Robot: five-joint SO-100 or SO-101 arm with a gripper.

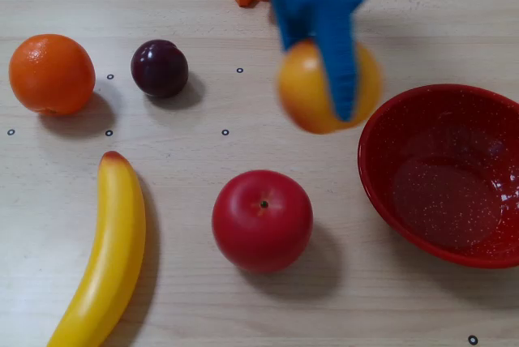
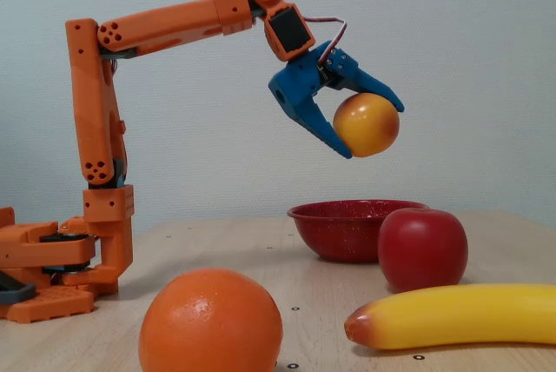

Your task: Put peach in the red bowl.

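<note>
The yellow-orange peach [image 1: 306,96] [image 2: 367,124] hangs high above the table, clamped between the blue fingers of my gripper [image 1: 328,92] [image 2: 369,129], which is shut on it. In a fixed view from above, it sits just left of the red bowl [image 1: 442,173]. In a fixed view from the side, it is well above the red bowl's [image 2: 347,229] rim. The bowl is wide, glossy, speckled inside, and holds nothing.
An orange [image 1: 51,73] [image 2: 210,320], a dark plum [image 1: 160,68], a yellow banana [image 1: 105,254] [image 2: 452,314] and a big red apple [image 1: 262,220] [image 2: 422,249] lie on the wooden table. The arm's orange base [image 2: 61,259] stands at the back.
</note>
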